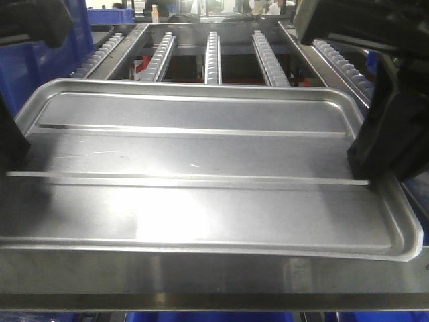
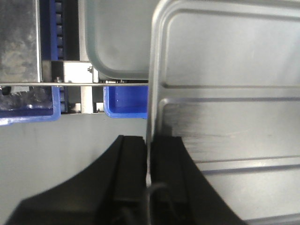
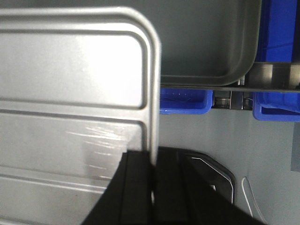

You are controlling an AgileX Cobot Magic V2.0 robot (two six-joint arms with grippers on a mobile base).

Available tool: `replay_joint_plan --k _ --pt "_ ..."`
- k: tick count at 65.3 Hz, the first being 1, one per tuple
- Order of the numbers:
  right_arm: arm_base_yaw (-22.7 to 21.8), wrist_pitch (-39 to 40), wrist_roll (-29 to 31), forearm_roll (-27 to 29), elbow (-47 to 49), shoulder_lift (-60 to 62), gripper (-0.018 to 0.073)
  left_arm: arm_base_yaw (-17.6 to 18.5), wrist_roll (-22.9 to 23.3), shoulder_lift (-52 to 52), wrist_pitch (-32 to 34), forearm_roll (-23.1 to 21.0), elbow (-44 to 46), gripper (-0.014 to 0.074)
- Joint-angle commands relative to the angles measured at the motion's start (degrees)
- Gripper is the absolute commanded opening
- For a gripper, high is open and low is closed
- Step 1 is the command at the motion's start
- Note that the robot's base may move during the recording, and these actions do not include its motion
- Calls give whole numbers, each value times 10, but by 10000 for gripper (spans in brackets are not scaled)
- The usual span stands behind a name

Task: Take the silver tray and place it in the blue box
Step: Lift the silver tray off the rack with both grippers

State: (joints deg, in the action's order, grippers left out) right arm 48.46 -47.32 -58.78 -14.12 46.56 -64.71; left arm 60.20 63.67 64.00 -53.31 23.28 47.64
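Tray (image 1: 201,161) gleams silver, rounded corners, two ridges.

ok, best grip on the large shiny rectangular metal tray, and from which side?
The raised rim at each short end of the shiny rectangular metal tray, approached from outside. Wide and flat, it would likely tip from one pinch; the thin rim fits between jaws, as the left gripper and right gripper show.
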Motion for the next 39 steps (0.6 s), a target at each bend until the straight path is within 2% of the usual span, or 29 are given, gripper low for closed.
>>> replay_joint_plan --k 1,39 --pt "-5 -36 7 -50 13 14 50 -7 -10 -14 -39 44 11 -14" --pt "-5 -36 7 -50 13 14 50 -7 -10 -14 -39 43 11 -14"
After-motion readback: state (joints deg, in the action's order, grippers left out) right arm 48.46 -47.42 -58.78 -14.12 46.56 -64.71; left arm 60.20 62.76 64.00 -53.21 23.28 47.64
